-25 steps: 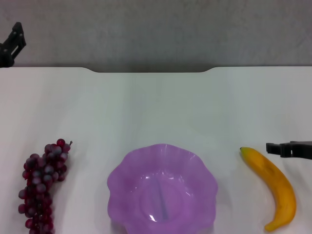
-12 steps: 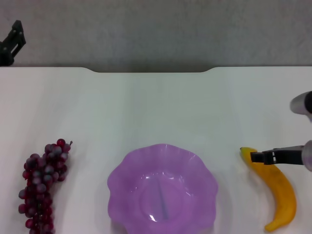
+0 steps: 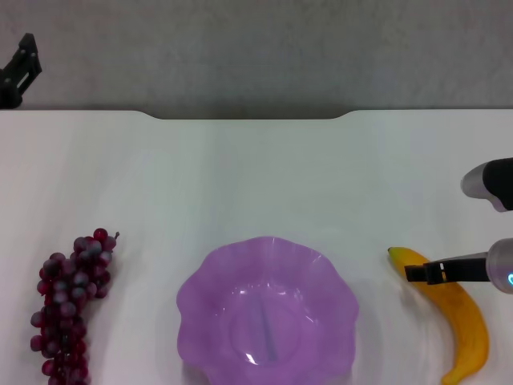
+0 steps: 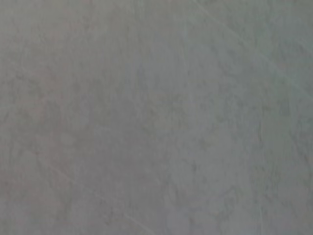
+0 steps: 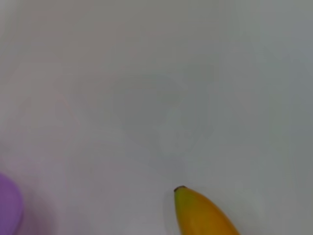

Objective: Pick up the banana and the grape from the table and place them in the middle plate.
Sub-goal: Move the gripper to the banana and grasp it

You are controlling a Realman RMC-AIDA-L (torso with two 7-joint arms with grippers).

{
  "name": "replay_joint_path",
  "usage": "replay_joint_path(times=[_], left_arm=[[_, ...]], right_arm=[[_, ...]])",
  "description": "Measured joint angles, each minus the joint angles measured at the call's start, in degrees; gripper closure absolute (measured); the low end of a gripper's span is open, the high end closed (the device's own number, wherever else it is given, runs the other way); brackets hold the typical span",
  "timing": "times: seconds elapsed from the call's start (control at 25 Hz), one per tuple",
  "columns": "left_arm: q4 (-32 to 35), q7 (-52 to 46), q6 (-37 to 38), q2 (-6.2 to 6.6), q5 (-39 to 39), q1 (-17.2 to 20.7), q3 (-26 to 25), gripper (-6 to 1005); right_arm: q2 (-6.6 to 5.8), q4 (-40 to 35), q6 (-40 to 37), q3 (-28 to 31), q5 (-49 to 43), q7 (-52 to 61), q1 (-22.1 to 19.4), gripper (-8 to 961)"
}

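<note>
The banana [image 3: 455, 309] lies on the white table [image 3: 256, 176] at the front right; its greenish tip also shows in the right wrist view [image 5: 198, 213]. My right gripper [image 3: 417, 273] reaches in from the right edge, and a dark finger lies across the banana's upper part, just behind its tip. The grape bunch [image 3: 68, 305] lies at the front left. The purple middle plate [image 3: 204, 301] stands empty between them at the front centre; its rim shows in the right wrist view [image 5: 7, 208]. My left gripper [image 3: 19, 70] is parked at the far left, beyond the table's far edge.
The table's far edge has a notch [image 3: 248, 117] with a grey floor behind it. The left wrist view shows only a grey surface.
My right gripper has moved left and lower, from beside the banana to across its upper part. The banana has shifted slightly. The left arm has not moved.
</note>
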Motion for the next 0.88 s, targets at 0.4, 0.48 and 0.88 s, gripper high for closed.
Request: replay_joint_path(times=[0.4, 0.48, 0.88], left_arm=[[-0.08, 0.0, 0.0, -0.06, 0.0, -0.02, 0.01, 265], [-0.09, 0.0, 0.0, -0.06, 0.0, -0.02, 0.01, 265], [-0.18, 0.0, 0.0, -0.12, 0.0, -0.02, 0.01, 267]], right_arm=[[-0.09, 5.38, 1.02, 0.45, -0.01, 0.11, 3.15, 258], [-0.06, 6.06, 1.04, 0.46, -0.01, 0.12, 3.48, 259], [-0.07, 9.52, 1.08, 0.24, -0.12, 0.13, 5.66, 262]])
